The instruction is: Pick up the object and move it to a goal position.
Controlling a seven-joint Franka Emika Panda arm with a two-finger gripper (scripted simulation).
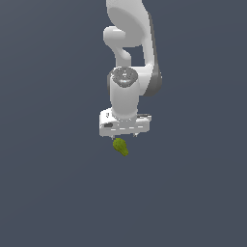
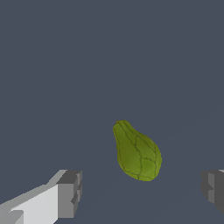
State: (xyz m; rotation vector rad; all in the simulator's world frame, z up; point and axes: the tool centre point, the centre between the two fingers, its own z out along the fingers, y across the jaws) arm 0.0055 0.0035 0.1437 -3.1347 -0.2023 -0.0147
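The white Franka arm (image 1: 129,53) descends from the upper part of the exterior view and ends in a broad white end effector (image 1: 124,136) that points straight down. Its body is a flat, wide block with short fingertips protruding beneath it.

The small yellow-green, lumpy, pear-shaped object (image 1: 120,146) lies just below the end effector in the exterior view, slightly toward that view's left of the block's centre. Its long axis runs diagonally, and it is much narrower than the end effector body above it. Whether the fingertips reach its level cannot be told from this view.

In the wrist view, the object (image 2: 137,152) appears between the two grey finger pads (image 2: 69,194). One pad is attached to a white finger body; the other is only partly in frame at the picture's edge. The fingers are spread wide, with clear space between each pad and the object. Neither pad touches it. The object sits roughly midway between the pads. Its surface shows dark vein-like lines over a faceted skin, with one end narrow and the opposite end rounded and fuller.

The surrounding surface is a uniform dark blue-grey in both views, with no visible edge or marking
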